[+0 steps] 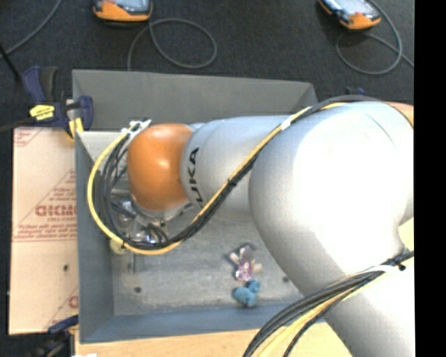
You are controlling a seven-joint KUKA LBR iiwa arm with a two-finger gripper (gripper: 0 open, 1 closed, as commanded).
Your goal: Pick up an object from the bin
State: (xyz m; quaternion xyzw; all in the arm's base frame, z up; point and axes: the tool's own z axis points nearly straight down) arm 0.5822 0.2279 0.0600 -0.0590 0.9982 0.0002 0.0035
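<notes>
The arm's orange-covered wrist (160,174) hung low at the left side of the grey metal bin (97,293); whether its jaws were apart or together could not be told. A small lilac-and-white trinket (244,265) and a small blue lump (245,295) lay well apart from it, lower right.

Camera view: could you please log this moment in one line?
gripper low at bin left | blue lump, pale purple piece loose, right of gripper

Blue lump (245,295): small, just below pink piece.
Pink piece (244,266): pale lilac, possibly a toy; shape unclear.
Left orange unit (122,8): top edge.
Right orange unit (350,12): top edge.
Cable loop (215,43): thin, between units.
</notes>
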